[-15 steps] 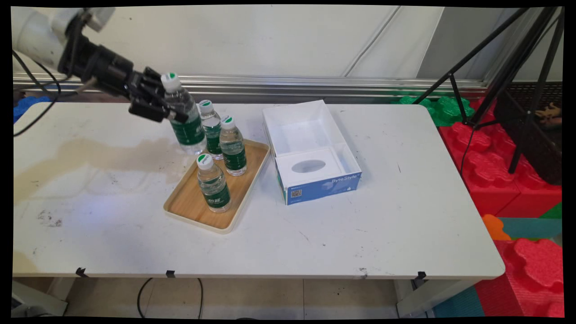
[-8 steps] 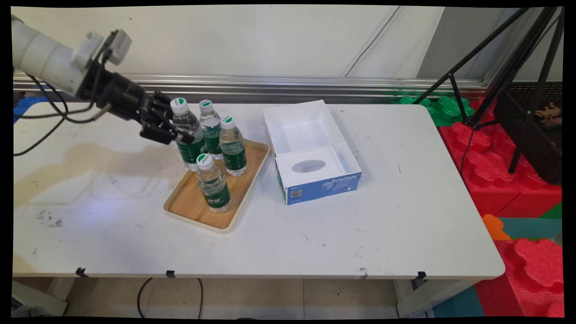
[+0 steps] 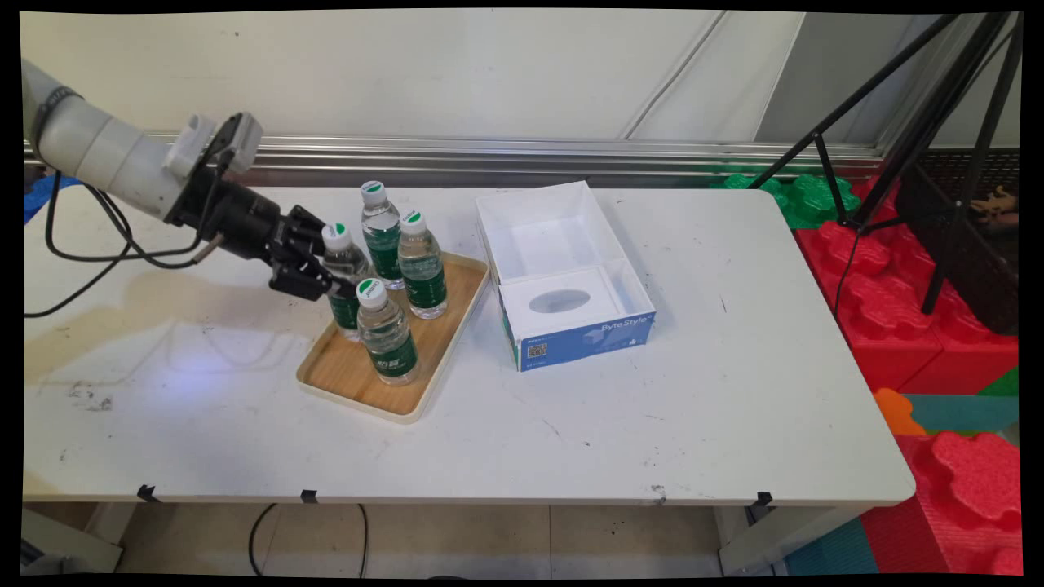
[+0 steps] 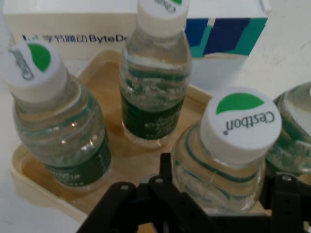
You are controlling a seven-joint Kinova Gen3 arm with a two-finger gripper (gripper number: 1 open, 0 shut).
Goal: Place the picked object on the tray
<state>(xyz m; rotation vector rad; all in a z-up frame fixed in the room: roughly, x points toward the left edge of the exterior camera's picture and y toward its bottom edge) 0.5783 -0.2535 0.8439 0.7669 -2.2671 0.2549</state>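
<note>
The tool [image 3: 326, 273] has come down and forward since a second ago, when it held the water bottle [image 3: 343, 281] up in the air beyond the tray's far corner. Now the bottle is low at the far left part of the wooden tray [image 3: 359, 383], with the tool's black fingers clamped on its body just under the white cap. I cannot tell from here whether its base is touching the wood. It sits just behind and left of the nearest bottle [image 3: 385, 333]. The other three bottles have not moved: two more [image 3: 422, 265] stand side by side at the tray's far end, all upright, with green labels and white-and-green caps.

From the hand's own camera the gripped bottle's cap [image 4: 240, 118] reads "Cestbon", with the others [image 4: 155, 73] standing around it on the tray.

The white bench [image 3: 693, 391] is scuffed, with a brownish stain on its left side. Right of the tray, close but apart, lies an open white-and-blue carton [image 3: 563, 273] marked ByteStyle. Behind is a pale wall with a metal rail; on the right, a black tripod [image 3: 938, 122] stands over red and green foam blocks [image 3: 897, 326].
</note>
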